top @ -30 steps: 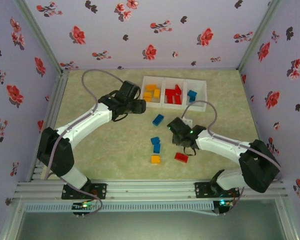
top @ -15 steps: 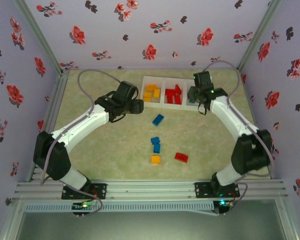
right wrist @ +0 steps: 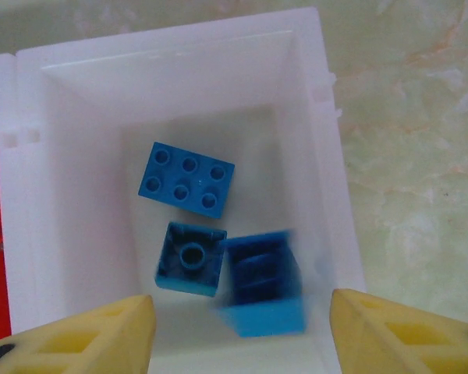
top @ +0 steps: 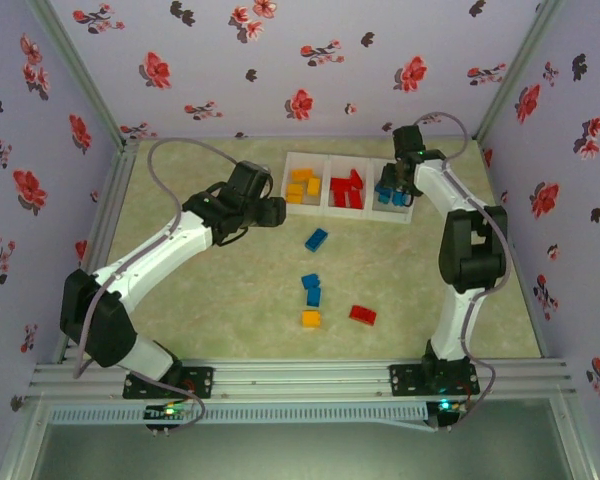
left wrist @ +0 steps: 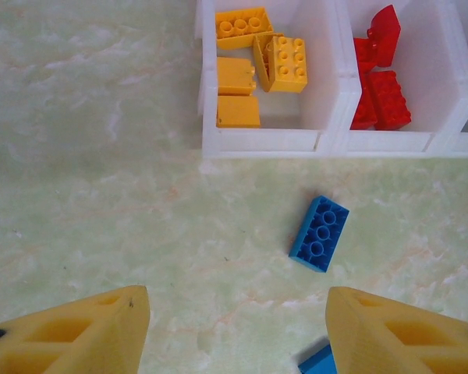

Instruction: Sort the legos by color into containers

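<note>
The right gripper (top: 389, 190) has swung away from the middle of the worktop (top: 210, 290), where it was hovering by the red lego (top: 362, 314) a second ago, and is now hanging over the right compartment of the white tray (top: 348, 212) at the far side. In the right wrist view its fingers (right wrist: 78, 335) are standing wide apart, gripping nothing. Below them two blue legos are sitting in that compartment: a six-stud brick (right wrist: 186, 179) lying studs up, and a smaller one (right wrist: 189, 259) lying upside down; a third (right wrist: 261, 284) is dropping in just to its right, showing as a blur.

The left gripper (top: 275, 212) is hovering left of the tray, above the worktop. Its fingers (left wrist: 78, 335) are also spread wide and empty. Beneath it a loose blue brick (left wrist: 319, 233) is lying at a tilt just near of the tray, with the corner of another blue piece (left wrist: 318, 361) peeking in at the near edge.

The yellow legos (top: 302, 185) are filling the left compartment and the red ones (top: 347, 190) the middle one.

Nearer on the worktop, two blue legos (top: 311, 289) are lying touching each other, a yellow lego (top: 311, 318) is sitting just near of them, and the red lego is lying to its right — apart from it.
</note>
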Robot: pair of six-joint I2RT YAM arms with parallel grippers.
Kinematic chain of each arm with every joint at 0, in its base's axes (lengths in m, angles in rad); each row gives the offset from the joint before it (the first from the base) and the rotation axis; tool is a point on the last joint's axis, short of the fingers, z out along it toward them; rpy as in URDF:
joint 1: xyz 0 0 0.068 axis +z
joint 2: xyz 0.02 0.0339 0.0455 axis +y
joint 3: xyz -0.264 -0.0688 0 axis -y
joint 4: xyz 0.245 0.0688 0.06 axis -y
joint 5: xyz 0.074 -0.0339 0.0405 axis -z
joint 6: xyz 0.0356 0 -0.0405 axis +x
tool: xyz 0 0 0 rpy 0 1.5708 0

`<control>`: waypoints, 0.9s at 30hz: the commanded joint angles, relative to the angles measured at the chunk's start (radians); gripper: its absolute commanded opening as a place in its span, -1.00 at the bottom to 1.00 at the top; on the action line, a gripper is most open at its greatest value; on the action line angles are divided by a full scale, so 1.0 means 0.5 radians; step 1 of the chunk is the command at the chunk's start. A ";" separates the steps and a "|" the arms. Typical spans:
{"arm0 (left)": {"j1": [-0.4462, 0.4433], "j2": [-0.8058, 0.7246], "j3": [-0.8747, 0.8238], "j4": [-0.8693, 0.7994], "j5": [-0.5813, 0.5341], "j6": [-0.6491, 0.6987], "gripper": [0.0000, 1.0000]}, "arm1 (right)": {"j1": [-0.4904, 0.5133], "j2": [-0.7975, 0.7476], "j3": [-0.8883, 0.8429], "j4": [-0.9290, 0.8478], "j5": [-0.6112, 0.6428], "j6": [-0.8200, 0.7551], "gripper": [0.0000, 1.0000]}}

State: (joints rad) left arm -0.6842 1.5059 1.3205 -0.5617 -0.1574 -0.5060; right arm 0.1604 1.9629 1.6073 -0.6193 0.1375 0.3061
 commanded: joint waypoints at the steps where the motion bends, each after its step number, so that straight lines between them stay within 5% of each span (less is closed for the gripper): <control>1: -0.017 -0.066 -0.033 -0.049 -0.044 0.024 0.25 | 0.002 -0.100 0.002 -0.050 -0.029 -0.014 0.29; 15: -0.061 -0.003 -0.062 -0.046 -0.041 0.018 0.25 | 0.086 -0.551 -0.422 0.037 -0.026 -0.029 0.32; 27: -0.372 -0.038 -0.354 0.052 -0.072 -0.175 0.28 | 0.285 -0.882 -0.865 0.192 -0.053 0.037 0.34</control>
State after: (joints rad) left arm -0.8394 1.5040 1.1725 -0.5598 -0.1616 -0.5407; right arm 0.2901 1.5532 1.2049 -0.5571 0.1230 0.3092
